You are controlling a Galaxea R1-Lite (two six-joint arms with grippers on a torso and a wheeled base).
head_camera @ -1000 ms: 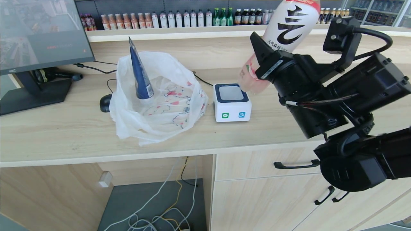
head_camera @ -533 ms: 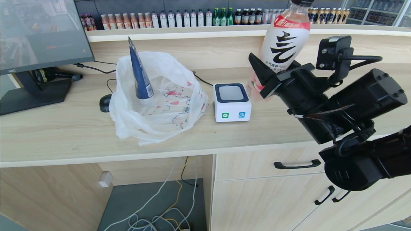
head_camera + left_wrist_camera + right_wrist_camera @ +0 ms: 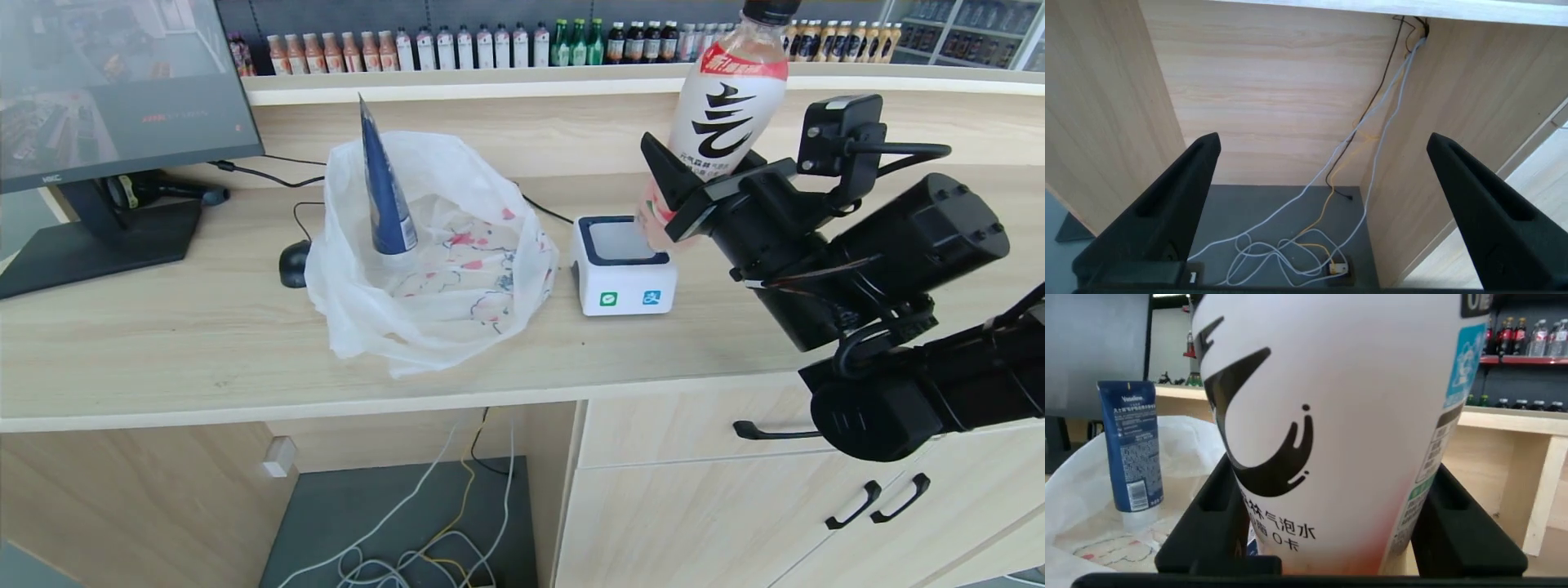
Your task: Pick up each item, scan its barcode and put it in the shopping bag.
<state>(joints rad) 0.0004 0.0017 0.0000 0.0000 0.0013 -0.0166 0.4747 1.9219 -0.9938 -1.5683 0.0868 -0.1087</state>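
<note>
Bottle (image 3: 722, 106) clamped near upright in right gripper (image 3: 686, 196), base just over the scanner (image 3: 622, 278), middle of the counter (image 3: 204, 327); scan probably in hand, barcode side hidden. Tube (image 3: 384, 188) already stands in shopping bag (image 3: 457, 302) beside scanner. Bottle's bagging remains. Left gripper (image 3: 1324, 143) spread, empty, below counter edge.

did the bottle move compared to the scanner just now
Yes. Against the scanner, the bottle has straightened from a steep lean to a slight one; its base swung right, then back to the scanner's right edge.
</note>
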